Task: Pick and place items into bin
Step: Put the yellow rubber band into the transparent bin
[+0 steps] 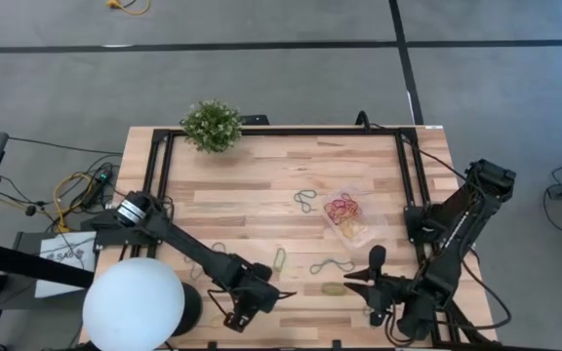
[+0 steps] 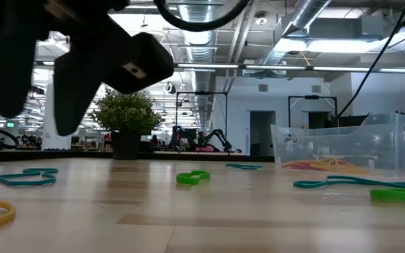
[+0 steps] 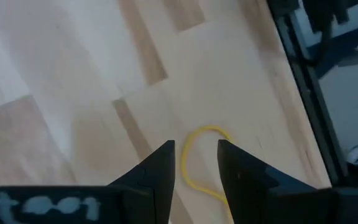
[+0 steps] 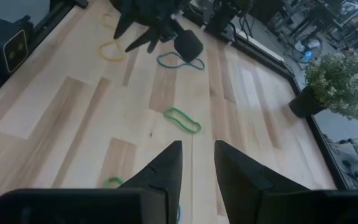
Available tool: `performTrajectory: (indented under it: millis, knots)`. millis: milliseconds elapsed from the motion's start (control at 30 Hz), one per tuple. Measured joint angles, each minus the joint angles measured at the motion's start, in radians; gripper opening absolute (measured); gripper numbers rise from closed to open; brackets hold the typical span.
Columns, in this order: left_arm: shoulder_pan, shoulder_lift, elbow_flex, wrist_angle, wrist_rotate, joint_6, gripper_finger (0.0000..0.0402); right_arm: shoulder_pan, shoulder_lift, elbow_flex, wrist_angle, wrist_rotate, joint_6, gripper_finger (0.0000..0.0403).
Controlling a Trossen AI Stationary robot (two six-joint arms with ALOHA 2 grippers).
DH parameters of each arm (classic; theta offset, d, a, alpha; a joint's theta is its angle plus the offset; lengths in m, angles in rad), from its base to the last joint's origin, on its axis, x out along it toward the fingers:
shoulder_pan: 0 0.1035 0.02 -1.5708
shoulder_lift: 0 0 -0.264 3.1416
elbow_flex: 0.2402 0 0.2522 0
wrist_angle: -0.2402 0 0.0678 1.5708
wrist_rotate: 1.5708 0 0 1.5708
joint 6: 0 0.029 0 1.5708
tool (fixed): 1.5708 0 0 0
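Rubber bands: thin coloured loops scattered over the wooden tabletop (image 1: 261,185); a green rubber band (image 1: 280,259) lies near the middle front, a teal rubber band (image 1: 329,266) beside it toward the right arm, and another teal rubber band (image 1: 305,201) farther back.
Bin: a small clear bin (image 1: 352,216) right of centre on the tabletop, holding a tangle of red and yellow bands; the low view shows the same bands lying along its floor.
Writing: a paper sheet (image 1: 64,257) lies off the tabletop's left edge with dark print too small to read; pale marks on the left wrist body are blurred and unreadable.
Left gripper: the left gripper (image 1: 279,292) is at the front edge of the tabletop, left of centre, pointing down over a yellow rubber band (image 3: 197,163). Its fingers (image 3: 160,171) stand apart with the loop's near end in the gap between them; nothing is grasped, and I cannot tell whether the tips touch the band or the wood.
Right gripper: the right gripper (image 1: 354,284) waits well above the tabletop at the front right, pointing toward the left arm. Its fingers (image 4: 166,168) show a narrow gap with bare wood between them and hold nothing.
Plant: a small green potted plant (image 1: 212,125) at the back edge, left of centre.
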Motion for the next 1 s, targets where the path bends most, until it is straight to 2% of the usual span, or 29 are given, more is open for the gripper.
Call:
performTrajectory:
  millis: [433, 600, 1000]
  knots:
    - [-0.007, 0.084, 0.0, -0.018, -0.006, -0.083, 0.011, -0.005, 0.0, 0.0, -0.009, -0.031, 0.0, 0.009]
    - [-0.011, 0.085, 0.0, -0.033, -0.039, -0.106, 0.011, -0.007, 0.0, 0.0, -0.011, -0.035, 0.0, 0.009]
    - [-0.056, 0.082, -0.008, -0.053, -0.047, -0.217, 0.011, -0.012, 0.0, 0.0, -0.014, -0.048, 0.0, 0.009]
